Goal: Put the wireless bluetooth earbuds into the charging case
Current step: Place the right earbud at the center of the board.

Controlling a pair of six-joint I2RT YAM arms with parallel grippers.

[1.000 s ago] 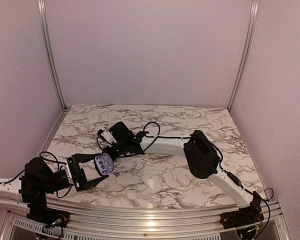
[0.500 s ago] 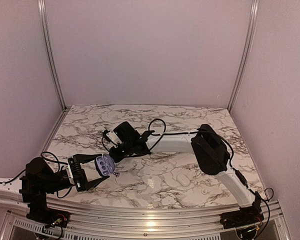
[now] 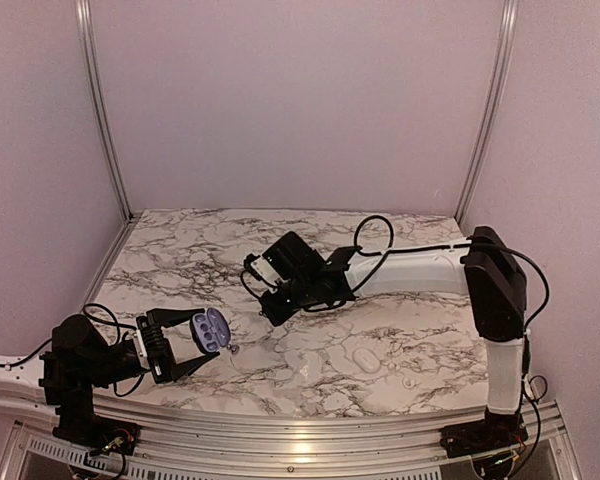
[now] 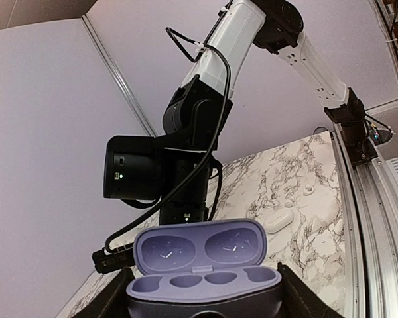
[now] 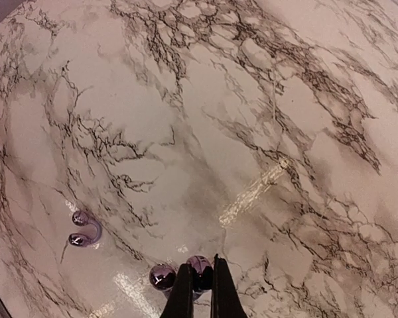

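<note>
A marble table [image 3: 180, 262] sits inside pale lilac walls [image 3: 300, 100]. At left, the left gripper [image 3: 204, 336] is clamped on the open charging case [image 4: 202, 255], wells empty. One earbud [image 5: 77, 240] lies on the table just right of it, and the right gripper [image 5: 200, 266] pinches the other earbud [image 5: 162, 277].

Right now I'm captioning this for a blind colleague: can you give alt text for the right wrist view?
The shut right claw pinches one shiny dark earbud at its tips, above a marble table; a second earbud lies on the table toward the picture's left edge.
</note>
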